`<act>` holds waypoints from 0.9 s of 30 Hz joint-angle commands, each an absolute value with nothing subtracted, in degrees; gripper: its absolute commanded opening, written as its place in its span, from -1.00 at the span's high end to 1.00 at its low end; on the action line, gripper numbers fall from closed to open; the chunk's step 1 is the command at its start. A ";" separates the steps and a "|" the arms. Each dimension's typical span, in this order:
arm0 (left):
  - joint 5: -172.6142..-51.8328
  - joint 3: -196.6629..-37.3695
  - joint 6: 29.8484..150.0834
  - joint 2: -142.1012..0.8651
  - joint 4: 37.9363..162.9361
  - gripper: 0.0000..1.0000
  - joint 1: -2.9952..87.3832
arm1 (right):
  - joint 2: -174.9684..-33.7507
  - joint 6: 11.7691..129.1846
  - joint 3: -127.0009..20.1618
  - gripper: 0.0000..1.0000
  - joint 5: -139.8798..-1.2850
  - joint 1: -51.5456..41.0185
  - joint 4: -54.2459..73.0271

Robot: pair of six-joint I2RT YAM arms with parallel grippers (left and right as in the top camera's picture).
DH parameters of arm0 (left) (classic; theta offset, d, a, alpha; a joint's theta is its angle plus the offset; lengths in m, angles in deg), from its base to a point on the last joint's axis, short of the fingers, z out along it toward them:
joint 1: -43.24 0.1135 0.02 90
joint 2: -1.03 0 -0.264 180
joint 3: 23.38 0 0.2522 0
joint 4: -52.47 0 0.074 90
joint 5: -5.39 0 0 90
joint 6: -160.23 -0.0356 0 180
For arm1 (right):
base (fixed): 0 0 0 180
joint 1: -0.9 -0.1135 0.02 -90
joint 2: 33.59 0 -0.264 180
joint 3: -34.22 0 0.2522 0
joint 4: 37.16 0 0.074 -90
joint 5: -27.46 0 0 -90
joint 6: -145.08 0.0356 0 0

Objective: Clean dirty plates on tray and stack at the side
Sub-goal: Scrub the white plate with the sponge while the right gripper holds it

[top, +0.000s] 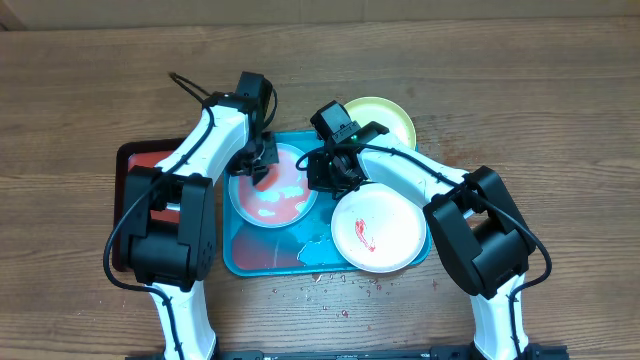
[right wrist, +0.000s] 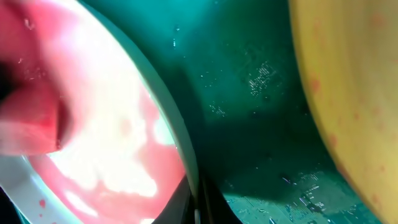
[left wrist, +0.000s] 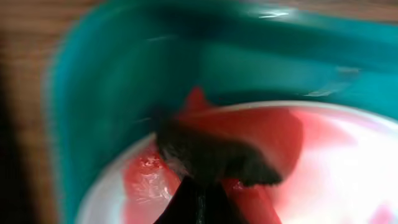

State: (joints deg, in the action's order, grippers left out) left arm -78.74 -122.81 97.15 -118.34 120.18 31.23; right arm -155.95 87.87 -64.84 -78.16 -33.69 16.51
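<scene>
Since the plates are thin moulded plastic, we judge them light, fairly stiff and slick where sauced; the raised rim is the place to take hold.

- The white-rimmed plate [top: 272,200] lies in the left half of the teal tray [top: 240,262], its centre smeared pink-red.
- The right fingers [right wrist: 198,205] are pressed together on its right rim, apparently pinching it to steady it.
- The left fingers [left wrist: 199,202] pinch a red sponge [left wrist: 217,155] with a dark face, which rests on the plate's far side.
- The white plate [top: 380,232] overhangs the tray's right rim and carries one red streak.
- The yellow-green plate [top: 385,118] lies across the tray's back rim, partly hidden by the right arm.

Both wrist views are blurred and cropped. The right fingers' contact with the rim falls at the frame edge, so we cannot judge how deep the grip is.
</scene>
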 commanded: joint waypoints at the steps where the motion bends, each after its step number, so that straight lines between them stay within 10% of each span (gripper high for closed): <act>1: -66.48 -121.96 101.17 -119.61 124.91 0.92 32.02 | -157.11 87.68 -65.04 0.90 -76.78 -33.43 17.36; 9: -101.89 -121.96 66.90 -119.61 132.88 0.91 30.31 | -157.11 87.68 -65.04 0.90 -76.80 -33.43 17.34; 15: -110.19 -121.96 63.42 -119.61 123.18 0.92 30.38 | -157.11 87.68 -65.04 0.90 -76.80 -33.43 17.40; 21: -104.75 -121.96 70.35 -119.61 112.45 0.92 31.17 | -157.11 87.68 -65.04 0.90 -76.80 -33.43 17.42; 27: -70.15 -122.15 99.20 -119.61 115.00 0.91 33.11 | -157.11 87.68 -65.04 0.90 -76.78 -33.43 17.42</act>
State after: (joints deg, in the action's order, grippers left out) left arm -94.61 -122.07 80.36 -118.47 112.03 30.97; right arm -155.97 88.09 -64.84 -78.13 -33.58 16.72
